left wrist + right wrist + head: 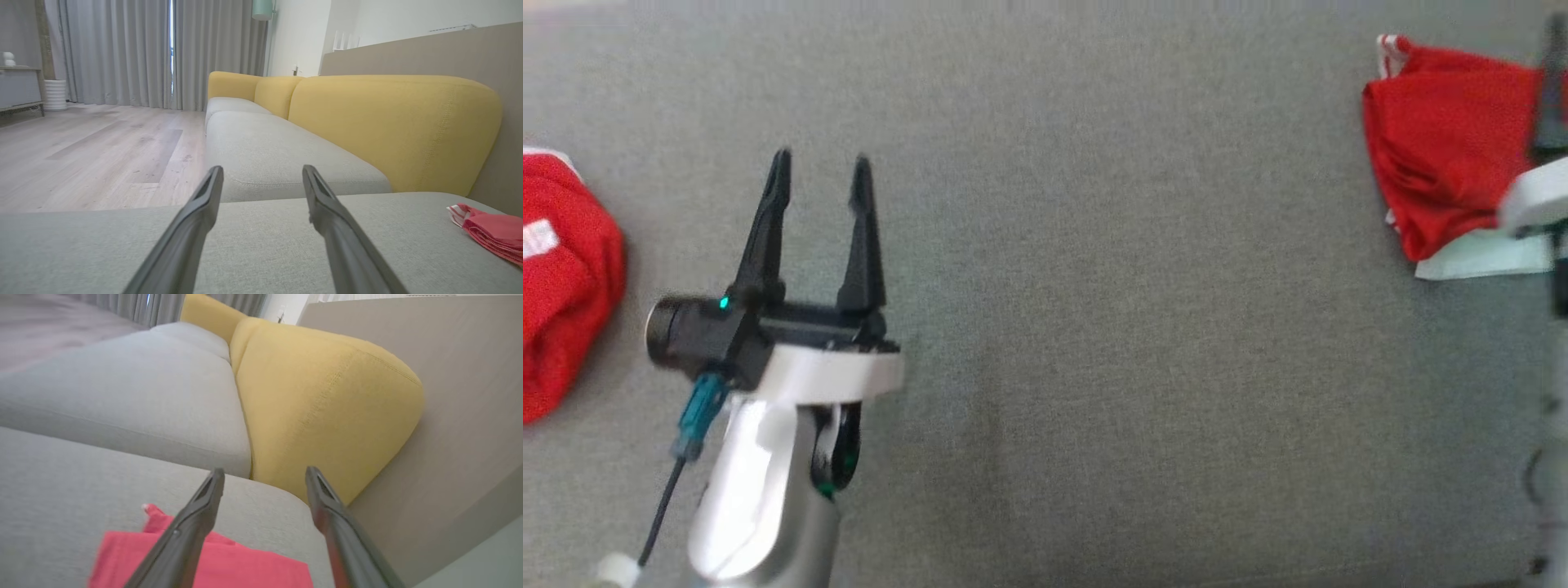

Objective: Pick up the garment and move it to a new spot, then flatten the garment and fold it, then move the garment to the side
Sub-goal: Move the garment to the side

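A folded red garment [1445, 147] with white trim lies at the far right of the grey cushion [1094, 327], a white layer showing under its near edge. My right arm's pale wrist [1535, 200] overlaps its right side. In the right wrist view my right gripper [261, 473] stands open just above the garment [245, 563], nothing between its fingers. My left gripper [821, 163] hovers open and empty over bare cushion at the lower left. The left wrist view has the left gripper [261, 171] open, with the garment [490, 234] far off to its right.
A second red garment [564, 278], crumpled and with a white stripe, lies at the left edge. Yellow backrest cushions [388, 122] and a beige wall panel [470, 396] rise behind the seat. Wood floor [102, 155] lies beyond the cushion's edge.
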Robot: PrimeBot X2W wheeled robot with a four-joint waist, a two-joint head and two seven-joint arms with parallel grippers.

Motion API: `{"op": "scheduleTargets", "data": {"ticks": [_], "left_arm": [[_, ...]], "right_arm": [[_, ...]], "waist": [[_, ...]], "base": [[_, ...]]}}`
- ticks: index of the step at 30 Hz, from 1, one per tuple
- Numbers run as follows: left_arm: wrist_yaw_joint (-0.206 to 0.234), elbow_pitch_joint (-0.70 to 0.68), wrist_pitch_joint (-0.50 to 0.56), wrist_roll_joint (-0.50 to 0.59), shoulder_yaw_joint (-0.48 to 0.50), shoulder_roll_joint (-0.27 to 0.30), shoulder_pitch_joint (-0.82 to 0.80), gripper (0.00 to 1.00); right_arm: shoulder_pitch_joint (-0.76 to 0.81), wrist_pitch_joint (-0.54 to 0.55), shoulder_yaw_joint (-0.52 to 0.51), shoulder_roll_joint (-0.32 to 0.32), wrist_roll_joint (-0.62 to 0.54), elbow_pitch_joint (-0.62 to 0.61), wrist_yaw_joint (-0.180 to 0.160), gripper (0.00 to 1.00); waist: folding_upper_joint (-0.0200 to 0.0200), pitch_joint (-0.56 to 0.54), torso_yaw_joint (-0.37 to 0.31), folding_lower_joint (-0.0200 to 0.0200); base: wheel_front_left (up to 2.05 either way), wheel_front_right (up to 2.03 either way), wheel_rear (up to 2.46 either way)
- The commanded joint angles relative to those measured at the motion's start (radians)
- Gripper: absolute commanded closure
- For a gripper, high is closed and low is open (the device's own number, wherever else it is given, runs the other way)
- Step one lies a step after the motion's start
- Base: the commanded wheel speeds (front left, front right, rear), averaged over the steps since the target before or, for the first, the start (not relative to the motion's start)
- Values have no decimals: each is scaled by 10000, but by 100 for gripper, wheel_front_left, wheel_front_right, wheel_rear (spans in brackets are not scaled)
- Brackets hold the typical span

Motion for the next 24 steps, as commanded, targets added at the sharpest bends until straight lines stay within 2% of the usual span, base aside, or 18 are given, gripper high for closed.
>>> {"op": "scheduleTargets", "data": {"ticks": [1, 8, 14, 18, 21, 24], "left_arm": [[47, -277, -51, 31, 461, 77, 246, 0], [-7, -466, -51, 37, 1163, 77, 1094, 0], [25, -531, -51, -99, 1265, 77, 1795, 0], [116, -542, -51, -231, 1034, 77, 2178, 0], [9, -327, -51, -303, 631, 77, 2380, 0], [106, -189, -51, -444, 482, 77, 2524, 0]], "right_arm": [[146, -123, 320, 291, 105, -624, 65, 0], [1116, 17, 1525, 1782, 550, -2673, 65, 0], [2473, 172, 1917, 2273, 1634, -3891, 65, 0], [3380, -270, 2059, 2298, 2988, -3767, 65, 0], [4062, -954, 2010, 2300, 3574, -3417, 65, 0], [4636, -1383, 2185, 2301, 4115, -2936, 65, 0]], "waist": [[0, -541, 27, 1], [0, -1521, 127, 1], [0, -2147, 333, 1], [0, -2373, 515, 1], [0, -2466, 728, 1], [0, -2537, 866, 1]], "base": [[0, 0, 0], [0, 0, 0], [0, 0, 0], [0, 0, 0], [0, 0, 0], [0, 0, 0]]}}
